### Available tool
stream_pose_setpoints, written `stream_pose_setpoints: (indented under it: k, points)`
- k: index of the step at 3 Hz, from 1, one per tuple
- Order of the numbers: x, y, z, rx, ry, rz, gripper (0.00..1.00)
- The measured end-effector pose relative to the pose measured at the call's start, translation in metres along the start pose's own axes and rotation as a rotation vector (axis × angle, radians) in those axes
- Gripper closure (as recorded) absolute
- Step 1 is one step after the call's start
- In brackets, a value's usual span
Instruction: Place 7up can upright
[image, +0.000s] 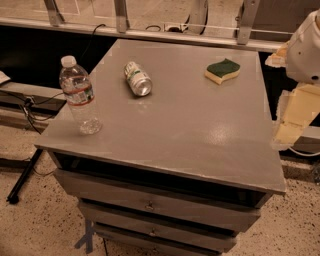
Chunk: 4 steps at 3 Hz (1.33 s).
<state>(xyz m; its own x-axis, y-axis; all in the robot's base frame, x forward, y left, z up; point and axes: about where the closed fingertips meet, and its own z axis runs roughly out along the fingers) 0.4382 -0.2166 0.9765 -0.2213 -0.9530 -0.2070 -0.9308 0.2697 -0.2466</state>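
Observation:
The 7up can lies on its side on the grey cabinet top, towards the back left, with its open silver end facing the front. My gripper hangs at the right edge of the view, beside the cabinet's right side, well away from the can and holding nothing that I can see. The white arm shows above it.
A clear plastic water bottle with a white cap stands upright near the front left corner. A green-and-yellow sponge lies at the back right. Drawers run down the cabinet front. Cables and a stand leg are on the floor at left.

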Motion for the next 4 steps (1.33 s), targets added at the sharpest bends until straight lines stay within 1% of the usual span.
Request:
stream_pose_setpoints:
  k: [1, 2, 3, 4]
  points:
    - [0.0, 0.0, 0.0, 0.0, 0.0, 0.0, 0.0]
    - [-0.043, -0.02, 0.016, 0.002, -0.056, -0.02, 0.0]
    - [-0.112, -0.05, 0.043, -0.003, -0.143, -0.028, 0.0]
    - [-0.18, -0.074, 0.076, -0.019, -0.212, 0.0, 0.0]
